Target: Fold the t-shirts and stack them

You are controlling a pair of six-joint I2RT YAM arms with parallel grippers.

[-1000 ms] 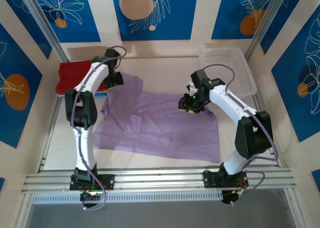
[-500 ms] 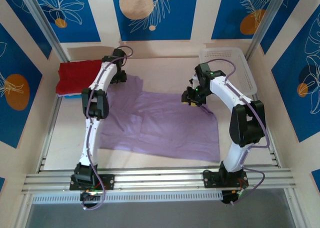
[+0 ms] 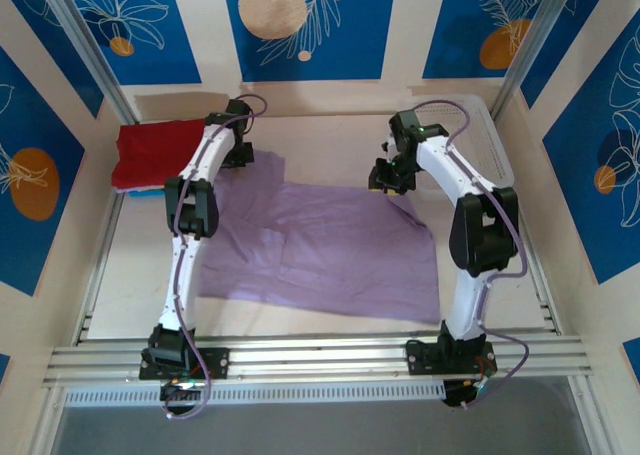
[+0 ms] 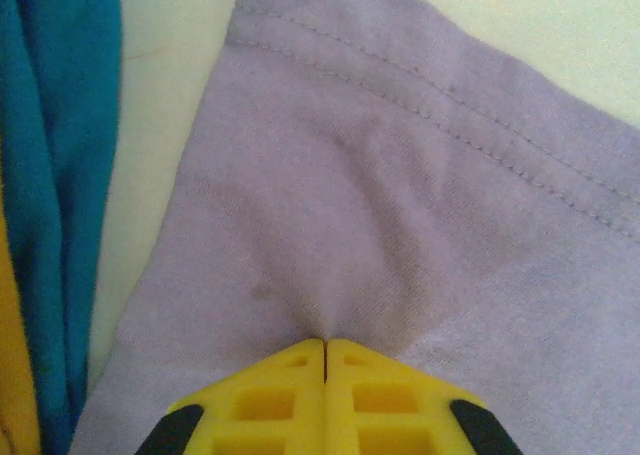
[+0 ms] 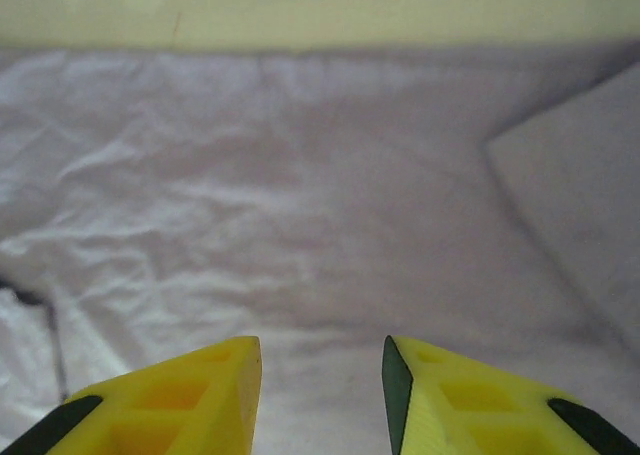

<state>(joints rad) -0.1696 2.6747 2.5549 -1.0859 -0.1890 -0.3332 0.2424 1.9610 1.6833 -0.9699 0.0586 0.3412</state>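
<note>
Pinching the lavender t-shirt (image 3: 320, 240) at its upper-left sleeve, the left gripper (image 4: 325, 343) has its yellow fingers pressed together, the purple cloth puckering into their tips. A second ago that gripper was part open and sat higher above the table; it has since come down and closed. The shirt lies spread flat across the middle of the table (image 3: 300, 135), its outline much as before. At the garment's upper-right edge the right gripper (image 5: 322, 343) hovers over wrinkled lavender cloth with its fingers apart and nothing between them; it has moved a little further toward the far edge over the last second. A folded red shirt (image 3: 155, 150) tops the stack at upper left, with a blue shirt (image 4: 60, 175) just beside the pinched sleeve. A white basket (image 3: 490, 145) sits at upper right.
</note>
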